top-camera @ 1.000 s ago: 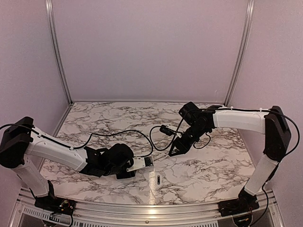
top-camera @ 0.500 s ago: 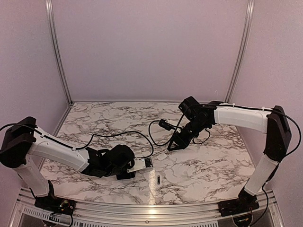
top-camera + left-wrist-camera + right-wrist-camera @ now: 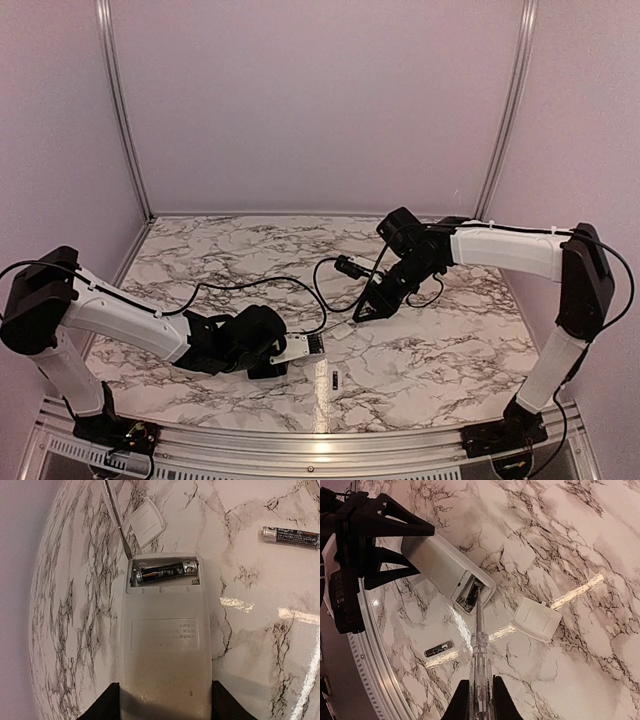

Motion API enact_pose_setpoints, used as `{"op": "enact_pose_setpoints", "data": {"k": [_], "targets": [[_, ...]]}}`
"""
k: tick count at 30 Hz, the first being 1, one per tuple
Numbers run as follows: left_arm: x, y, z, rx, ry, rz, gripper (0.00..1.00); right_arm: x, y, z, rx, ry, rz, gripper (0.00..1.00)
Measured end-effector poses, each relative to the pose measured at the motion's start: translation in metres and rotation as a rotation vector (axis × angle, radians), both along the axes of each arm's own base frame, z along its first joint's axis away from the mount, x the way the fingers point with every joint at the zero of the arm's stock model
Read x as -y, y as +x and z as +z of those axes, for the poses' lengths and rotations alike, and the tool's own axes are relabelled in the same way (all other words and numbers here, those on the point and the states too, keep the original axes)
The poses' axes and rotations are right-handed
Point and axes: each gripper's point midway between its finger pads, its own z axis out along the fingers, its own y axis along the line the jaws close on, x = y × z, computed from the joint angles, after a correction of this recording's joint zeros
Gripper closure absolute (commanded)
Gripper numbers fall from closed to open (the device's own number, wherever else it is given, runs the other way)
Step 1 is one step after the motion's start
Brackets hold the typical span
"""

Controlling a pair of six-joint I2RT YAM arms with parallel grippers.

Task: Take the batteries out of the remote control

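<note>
The white remote control (image 3: 165,645) lies back-up on the marble table, and my left gripper (image 3: 165,707) is shut on its near end. Its open compartment holds one dark battery (image 3: 165,572). A second battery (image 3: 291,536) lies loose on the table, also seen in the right wrist view (image 3: 438,649) and the top view (image 3: 335,379). My right gripper (image 3: 479,700) is shut on a clear-handled screwdriver (image 3: 480,650) whose tip reaches the compartment (image 3: 471,594). In the top view the remote (image 3: 300,346) sits at the left gripper (image 3: 275,352) and the right gripper (image 3: 372,308) hovers beyond it.
The small white battery cover (image 3: 146,522) lies on the table just beyond the remote, also seen in the right wrist view (image 3: 536,618). A black cable (image 3: 320,285) loops over the table's middle. The metal front rail (image 3: 320,440) runs along the near edge.
My right gripper with the screwdriver has moved only slightly, with the tip at the remote's open end. The left arm and the remote have barely moved.
</note>
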Motion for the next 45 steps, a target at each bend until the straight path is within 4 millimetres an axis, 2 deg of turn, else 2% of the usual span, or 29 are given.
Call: {"op": "enact_pose_setpoints", "data": {"k": [17,28,37,45], "targets": [[0.001,0.001,0.001,0.003,0.012,-0.008,0.93,-0.004,-0.004,-0.028,-0.044,0.001,0.028,1.0],[-0.001,0.002,0.001,0.013,0.027,-0.005,0.93,-0.006,-0.008,-0.035,-0.061,0.052,0.047,1.0],[-0.003,0.002,0.002,0.009,0.05,-0.004,0.93,-0.009,-0.008,-0.033,-0.063,0.095,0.053,1.0],[-0.001,0.002,0.004,0.009,0.053,-0.013,0.93,-0.01,-0.015,-0.022,-0.053,0.13,0.065,1.0]]}}
